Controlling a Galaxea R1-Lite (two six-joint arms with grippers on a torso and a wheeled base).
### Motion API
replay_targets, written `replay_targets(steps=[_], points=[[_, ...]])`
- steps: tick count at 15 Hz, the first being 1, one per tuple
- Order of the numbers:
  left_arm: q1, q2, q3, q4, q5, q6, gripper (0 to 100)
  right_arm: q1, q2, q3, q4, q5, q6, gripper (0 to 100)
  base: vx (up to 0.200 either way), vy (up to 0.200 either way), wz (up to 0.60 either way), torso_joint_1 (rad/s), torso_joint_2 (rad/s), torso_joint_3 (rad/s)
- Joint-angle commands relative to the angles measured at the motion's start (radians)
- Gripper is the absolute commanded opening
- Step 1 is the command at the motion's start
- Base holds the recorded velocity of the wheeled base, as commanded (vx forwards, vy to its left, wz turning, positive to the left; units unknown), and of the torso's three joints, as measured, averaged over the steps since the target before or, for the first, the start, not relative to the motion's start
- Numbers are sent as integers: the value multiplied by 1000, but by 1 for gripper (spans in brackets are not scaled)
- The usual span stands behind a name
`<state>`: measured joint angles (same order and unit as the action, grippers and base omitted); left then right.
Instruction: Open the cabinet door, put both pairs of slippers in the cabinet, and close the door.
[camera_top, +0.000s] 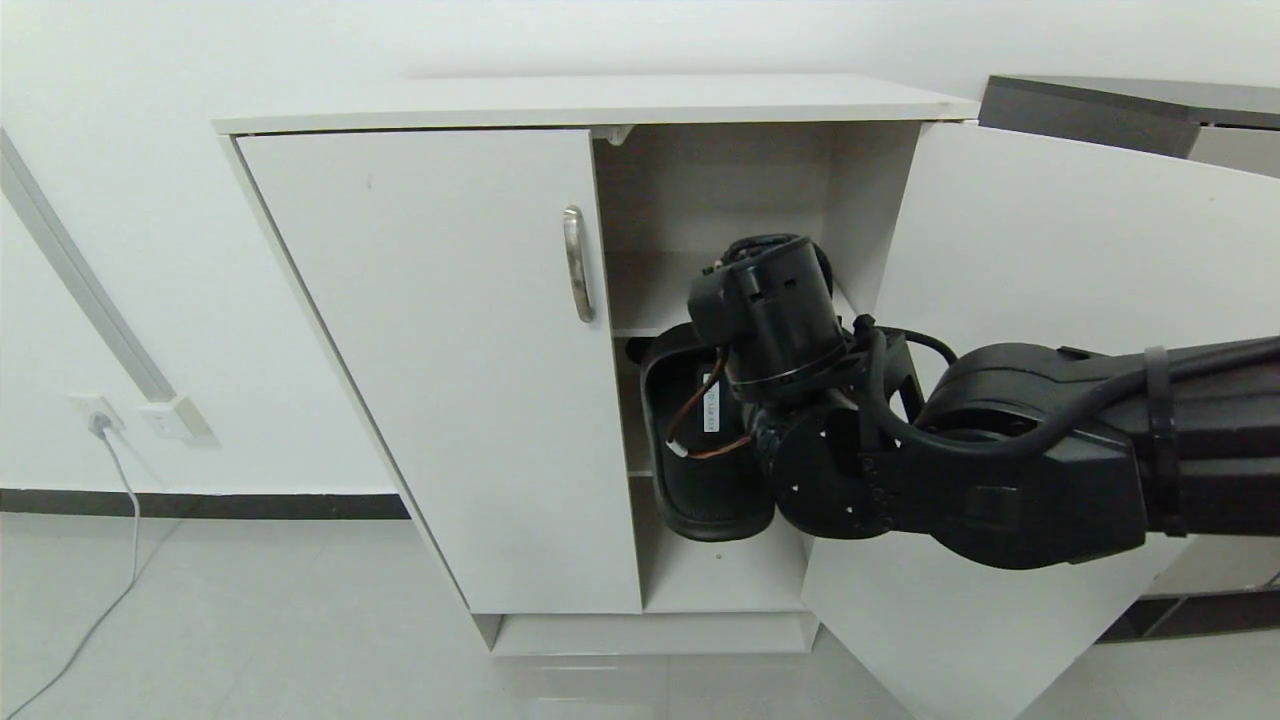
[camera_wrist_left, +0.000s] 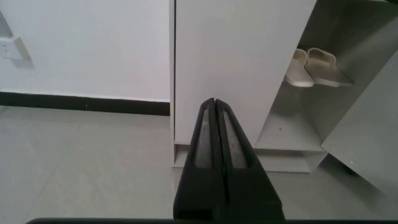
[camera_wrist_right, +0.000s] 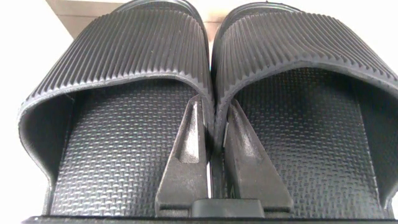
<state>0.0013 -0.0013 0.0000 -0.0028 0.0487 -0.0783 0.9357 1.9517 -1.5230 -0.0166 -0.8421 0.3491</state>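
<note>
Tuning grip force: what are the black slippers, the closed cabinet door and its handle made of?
black slippers: likely soft rubber or EVA foam, matte; ribbed straps, pebbled footbeds.
closed cabinet door: probably laminated board; smooth, matte white flat panel.
handle: looks like brushed metal, with a silvery sheen.

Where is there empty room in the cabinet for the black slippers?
The bottom floor is bare, under the pale slippers. The top shelf looks bare too. Around the pale slippers it is crowded. The right gripper holds the black slippers.
</note>
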Motion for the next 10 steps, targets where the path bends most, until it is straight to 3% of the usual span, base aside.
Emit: replay_targets(steps=[1,10], points=[[0,1,0,0,-1,-1,0,-8,-4,-8,-2,0,-2,0,200,0,0,-2,7,2],[0,1,0,0,-3,-3,0,-28,1,-8,0,0,-9,0,200,0,0,3,3,3]])
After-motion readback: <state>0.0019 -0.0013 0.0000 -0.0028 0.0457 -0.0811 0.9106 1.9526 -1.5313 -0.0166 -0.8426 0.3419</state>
